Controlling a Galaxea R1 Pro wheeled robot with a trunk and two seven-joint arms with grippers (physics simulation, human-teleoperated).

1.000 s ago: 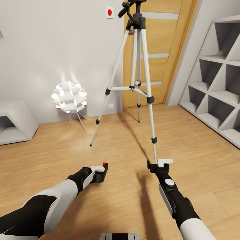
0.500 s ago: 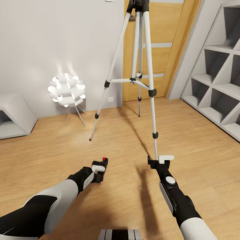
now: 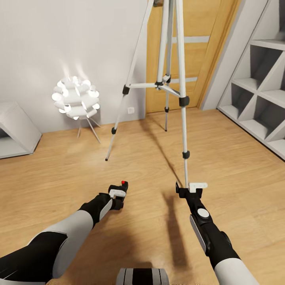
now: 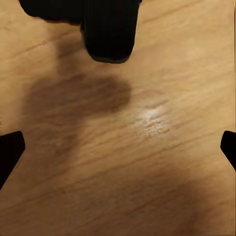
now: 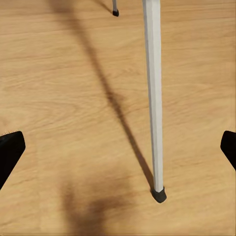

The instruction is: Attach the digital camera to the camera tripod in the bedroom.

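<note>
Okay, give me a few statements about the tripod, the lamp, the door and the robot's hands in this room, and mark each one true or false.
1. The camera tripod stands on the wood floor in front of the wooden door. True.
2. The floor lamp is dark. False: it glows white.
3. The right hand grips a tripod leg. False: the leg's foot stands apart between its open fingertips.
4. White cubby shelves line the right wall. True.

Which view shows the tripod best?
Head view: the tripod shows all three legs and its brace, with the top cut off. The right wrist view catches one leg down to its black foot, plus another foot. The left wrist view shows floor, no tripod.
</note>
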